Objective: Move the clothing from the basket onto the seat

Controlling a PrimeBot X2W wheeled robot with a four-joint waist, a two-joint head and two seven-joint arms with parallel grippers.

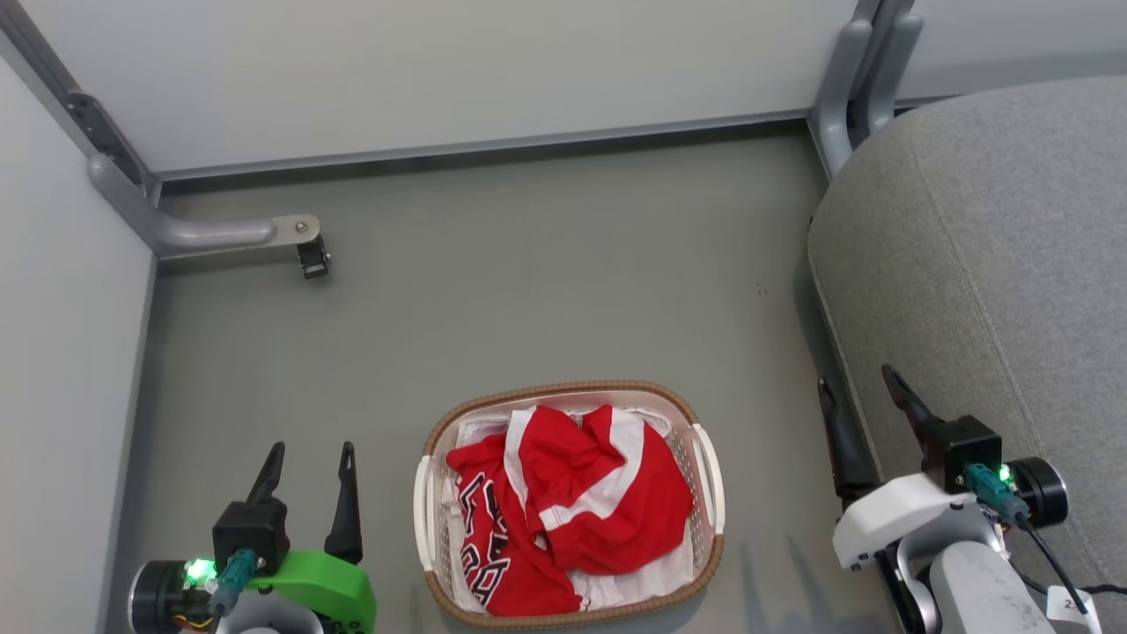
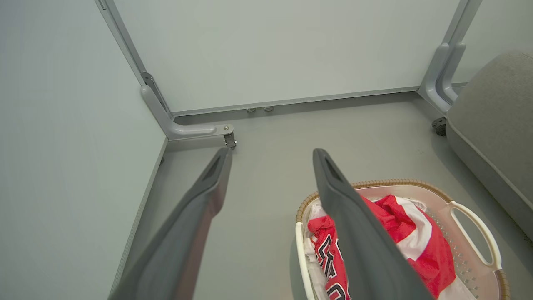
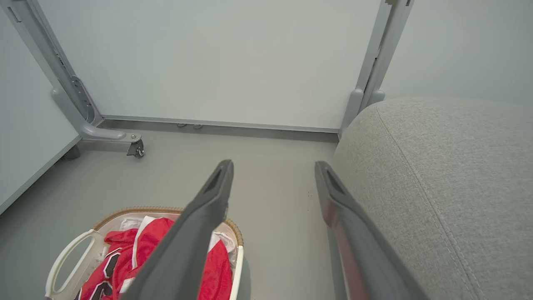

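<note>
The clothing, a crumpled red jersey with white stripes and black lettering, lies heaped in the basket, an oval white perforated tub with a brown woven rim, on the floor low in the head view. The grey fabric seat rises at the right. My left gripper hangs open to the left of the basket, empty. My right gripper is open between basket and seat, empty. The left wrist view has the clothing in the basket; the right wrist view has the clothing, the basket and the seat.
Pale partition walls close off the back and left. A grey metal foot with a caster juts onto the floor at back left. Another grey post stands by the seat's back corner. Bare grey floor lies beyond the basket.
</note>
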